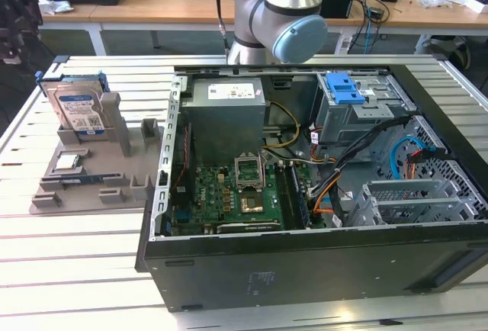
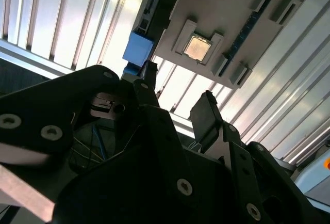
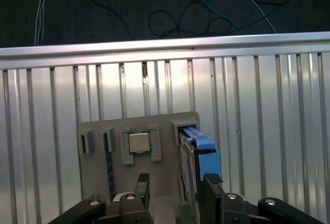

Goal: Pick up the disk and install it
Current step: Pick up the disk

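Claw: black two-fingered gripper (image 3: 176,178), closest to both wrist cameras. I read its fingers (image 3: 142,181) as spread apart, with bare gap between them and nothing pinched.
Claw position: hanging off the fixture and touching nothing. I see no contact with the disk.
Disk: flat silver-metal hard drive with a white-and-blue label and a blue plastic frame (image 1: 78,110). It stands on edge in a slot of the fixture, at the exterior view's left, outside the computer. In the first wrist view I get it edge-on (image 3: 192,154), lined up with one finger rather than with the gap.
Fixture: grey moulded plastic holder plate (image 1: 122,129) lying on the table beside the case.
Chip: small square silver chip (image 3: 139,142) seated in its own pocket of the fixture, just beside the disk's slot. Not my target.
Case: black desktop computer case (image 1: 305,270) lying open on its side, green board exposed. A lighter blue plastic clip (image 1: 343,87) sits on the metal drive cage at the far side.
Table: slatted aluminium table top (image 1: 76,270) under everything.
Step in hand: approach for the pick-up, as I judge it. The disk is not yet grasped and nothing is installed.
Next move calls for: shifting the claw sideways so the disk's thin edges fall between the fingers, clear of the chip pocket.
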`<state>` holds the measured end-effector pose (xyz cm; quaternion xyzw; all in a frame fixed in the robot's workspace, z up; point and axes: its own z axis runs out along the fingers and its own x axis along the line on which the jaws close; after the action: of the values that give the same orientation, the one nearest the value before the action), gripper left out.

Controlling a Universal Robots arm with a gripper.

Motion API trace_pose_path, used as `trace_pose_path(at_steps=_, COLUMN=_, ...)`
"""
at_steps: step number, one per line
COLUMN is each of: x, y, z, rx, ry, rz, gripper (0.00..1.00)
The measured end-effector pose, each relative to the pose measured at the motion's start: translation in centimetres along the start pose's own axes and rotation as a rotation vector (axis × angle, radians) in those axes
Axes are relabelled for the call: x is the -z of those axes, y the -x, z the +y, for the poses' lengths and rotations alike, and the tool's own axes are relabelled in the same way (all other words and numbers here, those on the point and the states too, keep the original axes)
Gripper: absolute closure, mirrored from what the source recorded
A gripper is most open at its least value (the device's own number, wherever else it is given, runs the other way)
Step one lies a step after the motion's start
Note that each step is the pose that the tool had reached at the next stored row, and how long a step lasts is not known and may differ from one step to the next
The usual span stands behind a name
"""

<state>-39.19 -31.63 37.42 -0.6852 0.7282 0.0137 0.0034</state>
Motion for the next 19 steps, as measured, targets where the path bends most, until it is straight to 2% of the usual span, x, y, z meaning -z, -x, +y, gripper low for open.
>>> trace_pose_path(at_steps=3, x=-0.3, y=0.24, z=0.01, rx=0.0, ry=0.0002, rz=0.0001, gripper=0.46)
trace_pose_path(at_steps=4, x=-0.47, y=0.94, z=0.05, rx=0.0, ry=0.0002, rz=0.0001, gripper=0.46)
trace_pose_path(at_steps=5, x=-0.74, y=2.15, z=0.12, rx=0.0, ry=0.0001, rz=0.0001, gripper=0.46)
trace_pose_path(at_steps=9, x=-1.58, y=2.65, z=0.14, rx=0.0, ry=0.0001, rz=0.0001, gripper=0.46)
trace_pose_path(at_steps=19, x=-3.71, y=3.06, z=-0.13, rx=0.005, ry=0.0005, rz=0.0025, gripper=0.46)
